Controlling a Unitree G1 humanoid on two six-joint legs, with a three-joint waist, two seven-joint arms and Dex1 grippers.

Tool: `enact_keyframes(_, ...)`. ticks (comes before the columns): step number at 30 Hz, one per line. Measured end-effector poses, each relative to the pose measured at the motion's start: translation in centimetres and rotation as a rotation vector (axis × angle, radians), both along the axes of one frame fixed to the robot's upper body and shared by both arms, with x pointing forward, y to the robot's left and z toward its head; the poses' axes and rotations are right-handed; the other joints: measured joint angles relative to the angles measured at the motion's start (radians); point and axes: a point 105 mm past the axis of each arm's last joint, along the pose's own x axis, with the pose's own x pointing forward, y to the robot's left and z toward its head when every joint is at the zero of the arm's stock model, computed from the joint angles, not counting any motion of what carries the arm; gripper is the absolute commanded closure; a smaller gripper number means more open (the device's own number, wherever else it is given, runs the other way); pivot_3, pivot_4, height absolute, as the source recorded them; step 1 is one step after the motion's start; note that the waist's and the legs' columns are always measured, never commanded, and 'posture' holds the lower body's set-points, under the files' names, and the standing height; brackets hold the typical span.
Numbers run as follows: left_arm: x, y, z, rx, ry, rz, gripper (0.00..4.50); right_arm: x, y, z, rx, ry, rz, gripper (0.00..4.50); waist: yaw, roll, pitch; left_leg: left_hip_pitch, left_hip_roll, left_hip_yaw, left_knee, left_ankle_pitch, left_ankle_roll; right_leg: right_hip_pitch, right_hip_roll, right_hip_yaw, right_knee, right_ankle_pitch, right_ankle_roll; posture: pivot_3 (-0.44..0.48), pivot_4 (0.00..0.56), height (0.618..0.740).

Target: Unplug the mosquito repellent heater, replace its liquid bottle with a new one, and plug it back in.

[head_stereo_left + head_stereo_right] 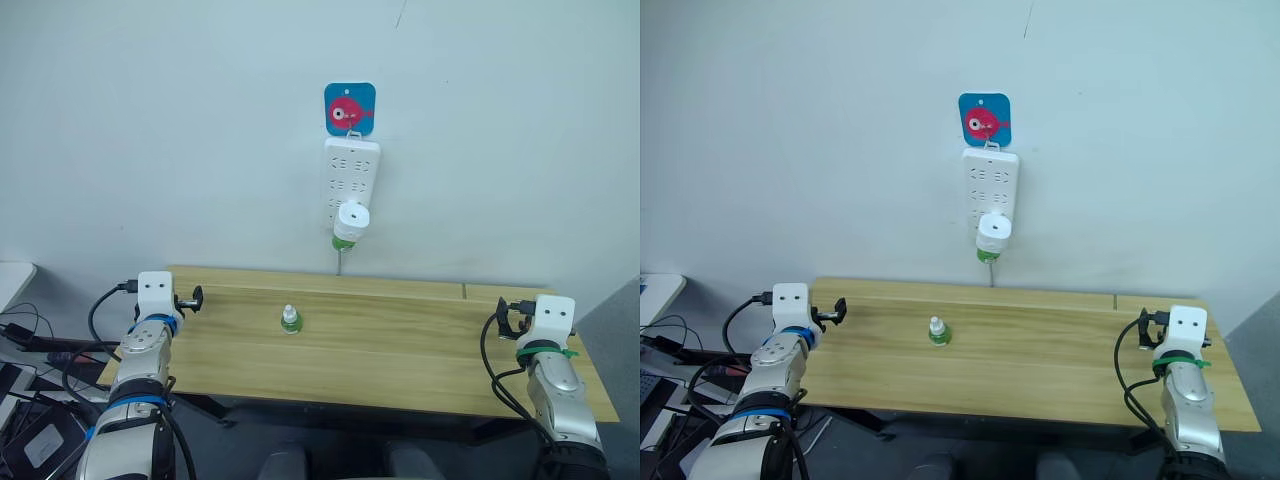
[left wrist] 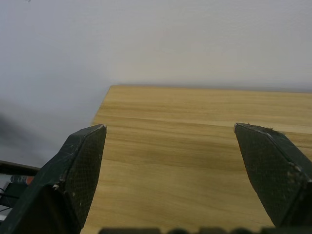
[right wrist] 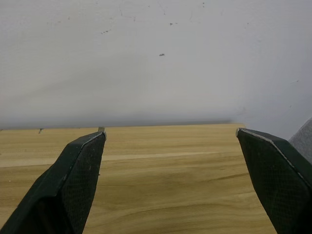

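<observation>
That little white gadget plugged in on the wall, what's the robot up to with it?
Nothing is being handled yet. The mosquito repellent heater sits plugged into the white power strip on the wall, with a green liquid bottle hanging under it. A spare bottle stands alone on the wooden table. The left gripper and the right gripper are open, holding nothing, above the table's two ends.

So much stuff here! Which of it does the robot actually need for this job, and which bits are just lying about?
Needed for the job:
- mosquito repellent heater, plugged into the power strip on the wall
- small bottle standing on the table
- left pincer and right pincer, both open, holding nothing

Just about:
- fish hook plate above the strip
- cables beside the table
</observation>
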Motion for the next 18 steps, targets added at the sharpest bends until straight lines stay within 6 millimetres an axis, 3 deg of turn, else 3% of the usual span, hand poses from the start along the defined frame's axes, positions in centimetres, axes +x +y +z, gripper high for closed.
enact_keyframes(18, 0.08, -0.71, -0.43, -0.003, 0.031, -0.053, 0.00, -0.28, 0.11, 0.10, -0.004, -0.001, 0.006, 0.03, -0.001, 0.000, 0.001, 0.000, 0.000, 0.000, 0.000, 0.000, 0.000, 0.000, 0.000, 0.000, 0.000, 0.000, 0.000, 0.067, 0.100, 0.740)
